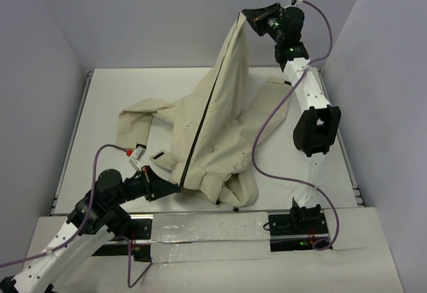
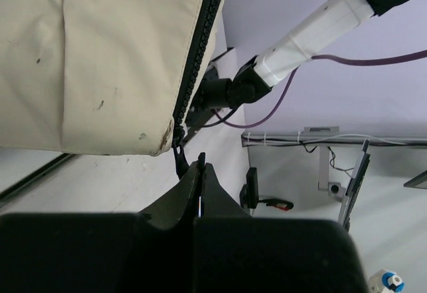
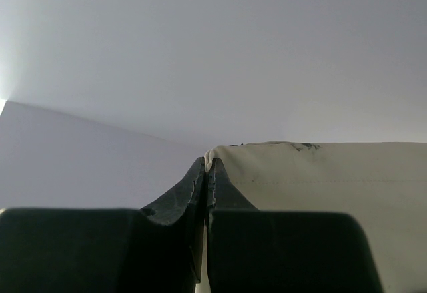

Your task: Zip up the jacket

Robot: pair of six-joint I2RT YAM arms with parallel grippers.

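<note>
The beige jacket [image 1: 220,119] is stretched taut off the table between my two grippers. Its dark zipper [image 1: 207,103] runs straight from top right to bottom left. My right gripper [image 1: 248,18] is high at the back, shut on the jacket's top edge [image 3: 320,186], with fabric pinched between its fingertips [image 3: 209,163]. My left gripper [image 1: 175,187] is low at the front, at the zipper's bottom end. In the left wrist view the jacket hem [image 2: 100,59] and zipper [image 2: 200,46] hang just above my shut left gripper [image 2: 201,166]. The black zipper pull [image 2: 180,156] reaches down to the fingertips.
One sleeve [image 1: 133,123] lies spread on the white table [image 1: 113,93] at the left; the hem bunches near the front [image 1: 240,193]. The right arm [image 1: 313,119] and its purple cable [image 1: 267,133] stand along the right side. A shiny strip [image 1: 207,229] lies between the arm bases.
</note>
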